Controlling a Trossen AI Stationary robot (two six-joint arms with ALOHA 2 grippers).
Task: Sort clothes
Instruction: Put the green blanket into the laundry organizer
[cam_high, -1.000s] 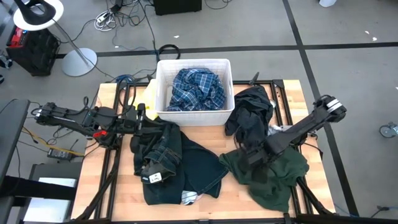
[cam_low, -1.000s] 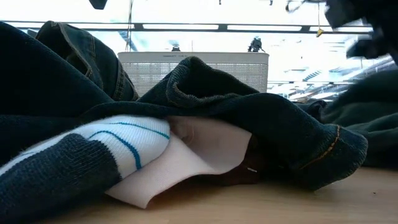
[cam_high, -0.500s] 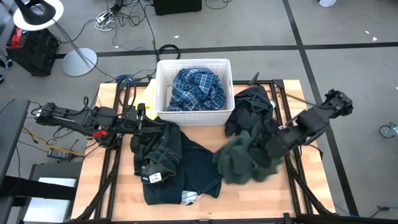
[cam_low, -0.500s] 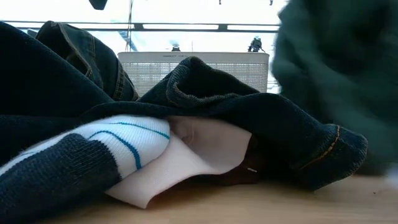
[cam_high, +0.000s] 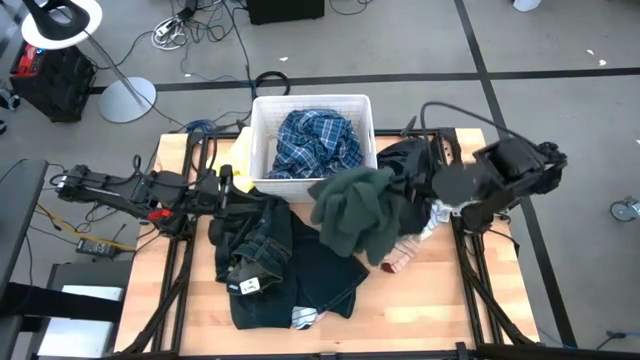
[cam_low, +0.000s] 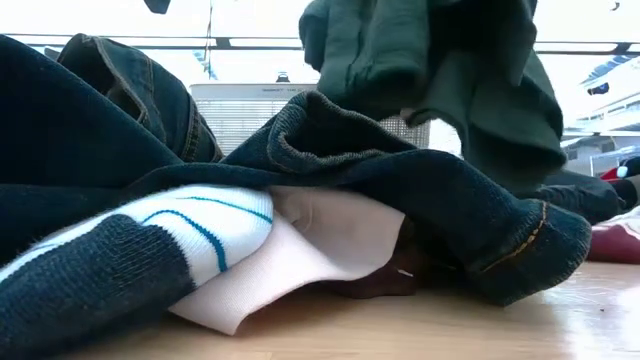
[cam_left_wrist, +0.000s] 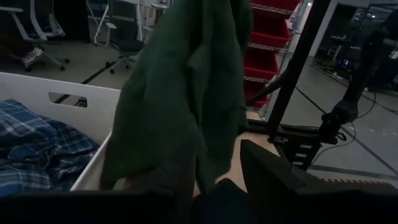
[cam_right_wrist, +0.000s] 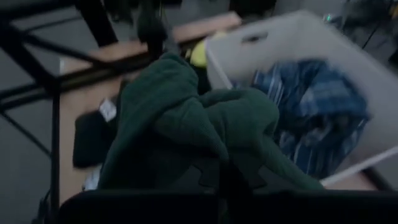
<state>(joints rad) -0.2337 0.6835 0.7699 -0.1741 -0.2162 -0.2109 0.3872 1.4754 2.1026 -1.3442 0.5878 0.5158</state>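
Note:
A dark green garment (cam_high: 355, 212) hangs bunched in the air just in front of the white bin (cam_high: 262, 120), with my right gripper (cam_high: 428, 192) shut on it. The bin holds a blue plaid garment (cam_high: 318, 142). Dark jeans (cam_high: 268, 255) lie spread on the table's left half. My left gripper (cam_high: 240, 200) stands level and open at their far end; whether it touches them I cannot tell. A black garment (cam_high: 405, 160) lies to the right of the bin. A white sock with teal stripes (cam_low: 205, 225) sticks out from under the jeans. My right gripper is shut on the green garment's upper part (cam_right_wrist: 205, 140), where the cloth bunches in several folds. The cloth itself hides only where the fingers pinch it in the wrist view. The garment hangs slack below the gripper (cam_low: 450, 80), lifted clear of the table and above the jeans.
A pink and striped piece (cam_high: 405, 255) lies bare on the wood in front of the black garment. Something yellow (cam_high: 240, 155) lies left of the bin. The table's metal frame rails (cam_high: 470, 270) run along the right side, with bare wood (cam_high: 420, 310) at the near right.
My right gripper has risen steeply and swung toward the far left, toward the bin, staying shut. The green garment, which lay spread on the table's near right, has been drawn up into a bunch and lifted clear, uncovering the pink and striped piece.

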